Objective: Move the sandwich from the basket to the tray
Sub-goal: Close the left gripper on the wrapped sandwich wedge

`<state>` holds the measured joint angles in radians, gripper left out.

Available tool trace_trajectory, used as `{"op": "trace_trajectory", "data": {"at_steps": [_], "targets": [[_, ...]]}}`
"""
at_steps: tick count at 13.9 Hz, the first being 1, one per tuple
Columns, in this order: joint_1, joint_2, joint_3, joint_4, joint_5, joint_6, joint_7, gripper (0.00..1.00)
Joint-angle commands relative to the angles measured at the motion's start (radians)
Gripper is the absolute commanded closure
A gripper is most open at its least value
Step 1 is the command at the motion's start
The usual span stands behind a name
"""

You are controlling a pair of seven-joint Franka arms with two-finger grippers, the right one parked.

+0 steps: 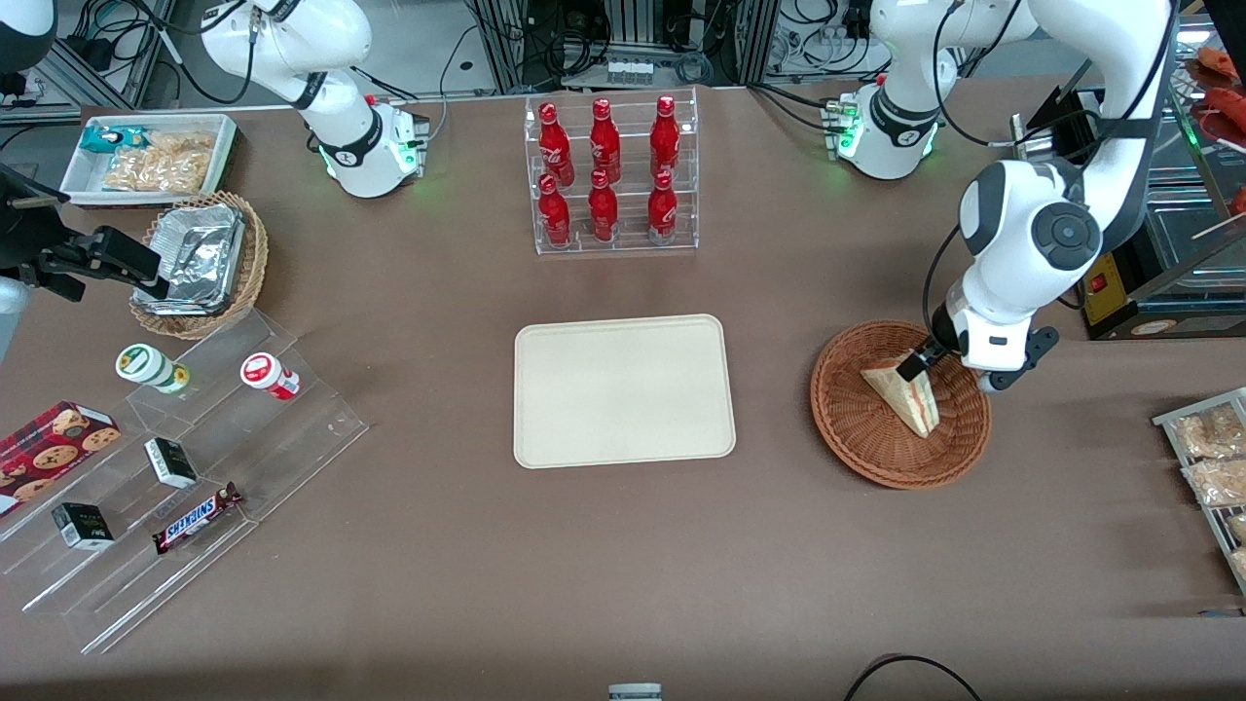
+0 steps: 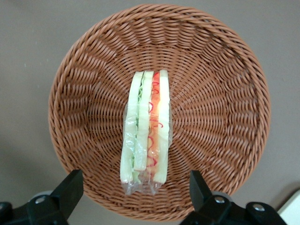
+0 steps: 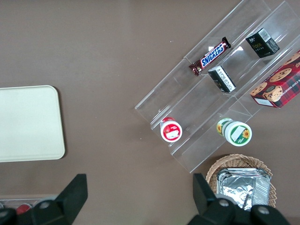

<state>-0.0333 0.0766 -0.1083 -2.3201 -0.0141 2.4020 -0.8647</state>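
The sandwich (image 1: 905,394) lies in the reddish-brown wicker basket (image 1: 857,448), wrapped in clear film. The left wrist view shows its cut edge (image 2: 146,126) with green, red and orange layers, lying in the middle of the basket (image 2: 93,70). My left gripper (image 1: 949,375) hangs well above the basket, over the sandwich's end farther from the front camera. It is open (image 2: 135,180) and not touching it. The cream-beige tray (image 1: 623,389) lies flat and bare beside the basket, toward the parked arm's end.
A clear rack of red bottles (image 1: 613,175) stands farther from the camera than the tray. A stepped acrylic shelf with snacks (image 1: 175,467), a foil-lined basket (image 1: 200,263) and a white snack tray (image 1: 146,156) lie toward the parked arm's end. A rack of packets (image 1: 1212,458) lies toward the working arm's end.
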Motion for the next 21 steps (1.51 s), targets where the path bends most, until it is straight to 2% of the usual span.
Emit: {"op": "trace_trajectory", "data": {"at_steps": [1, 12, 13, 14, 16, 17, 19, 21], "targets": [[0.000, 0.029, -0.005, -0.002, -0.006, 0.034, -0.077, 0.00], [0.000, 0.140, -0.005, 0.004, -0.006, 0.106, -0.132, 0.00], [0.000, 0.138, -0.005, 0.005, -0.006, 0.105, -0.128, 0.05], [0.000, 0.138, -0.005, 0.004, -0.006, 0.101, -0.128, 0.25], [-0.002, 0.137, -0.007, 0.004, -0.006, 0.092, -0.117, 0.70], [-0.002, 0.134, -0.007, 0.005, -0.004, 0.092, -0.113, 0.85], [-0.002, 0.118, -0.007, 0.013, -0.004, 0.083, -0.105, 0.91], [0.000, 0.095, -0.007, 0.056, -0.003, -0.021, -0.045, 0.93]]}}
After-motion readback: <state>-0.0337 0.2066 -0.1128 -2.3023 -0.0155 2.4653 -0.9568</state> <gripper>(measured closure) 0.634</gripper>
